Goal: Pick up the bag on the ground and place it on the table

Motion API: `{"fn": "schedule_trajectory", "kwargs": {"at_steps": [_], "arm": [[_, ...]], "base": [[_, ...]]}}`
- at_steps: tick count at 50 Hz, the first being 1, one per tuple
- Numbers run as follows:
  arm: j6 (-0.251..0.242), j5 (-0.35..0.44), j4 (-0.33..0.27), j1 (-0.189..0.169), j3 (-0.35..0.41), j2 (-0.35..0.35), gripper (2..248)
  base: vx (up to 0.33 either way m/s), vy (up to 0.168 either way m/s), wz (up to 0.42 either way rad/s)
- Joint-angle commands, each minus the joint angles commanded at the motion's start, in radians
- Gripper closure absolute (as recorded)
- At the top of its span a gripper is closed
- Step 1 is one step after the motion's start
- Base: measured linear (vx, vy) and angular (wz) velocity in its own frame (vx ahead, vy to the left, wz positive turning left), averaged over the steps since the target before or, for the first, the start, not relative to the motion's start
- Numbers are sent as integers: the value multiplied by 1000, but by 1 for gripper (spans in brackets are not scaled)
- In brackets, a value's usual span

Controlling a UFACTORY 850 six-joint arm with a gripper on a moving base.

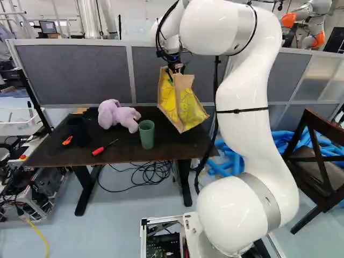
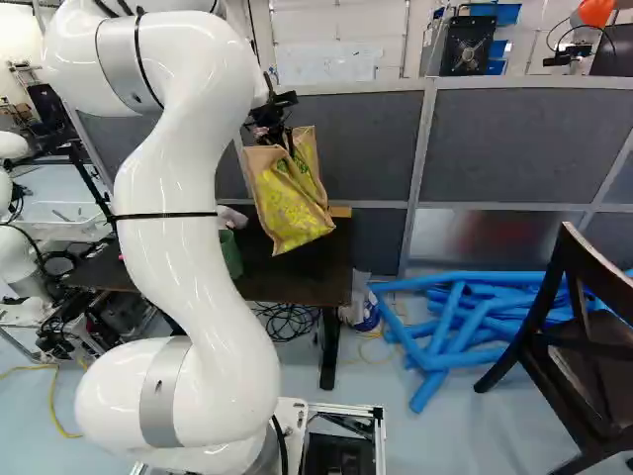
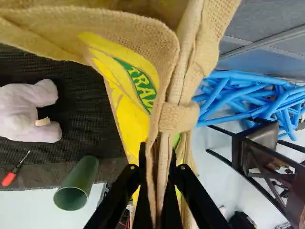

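Presently, the bag (image 1: 183, 102) is held clear of the floor, its gathered handles pinched between the two fingers of the gripper (image 1: 176, 70); the wrist view shows cloth clasped from both sides. It hangs at the right end of the dark surface (image 1: 51, 152) in the left base view; whether it is wholly over the top cannot be told. Nearest obstruction noted: a green cup (image 1: 146, 134), upright near the front edge. A purple plush toy (image 1: 115, 115) lies farther back, a red screwdriver (image 1: 104, 149) near the front edge, and a black container (image 1: 79, 130) toward the far left end in that view. Loose cables (image 1: 148, 174) lie underneath. Behind stands a grey partition (image 1: 75, 67). Blue tubes (image 2: 465, 317) are piled on the floor beyond the surface's right end, beside a dark wooden chair (image 2: 588, 346).
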Motion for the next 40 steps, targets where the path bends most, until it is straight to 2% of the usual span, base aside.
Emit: {"fn": "schedule_trajectory", "kwargs": {"at_steps": [14, 29, 40], "arm": [[0, 35, 16, 0, 0, -32, 229], [0, 37, 104, 0, -2, -67, 229], [0, 37, 142, 0, -5, -94, 229]], "base": [[0, 0, 0], [0, 0, 0], [0, 0, 0]]}}
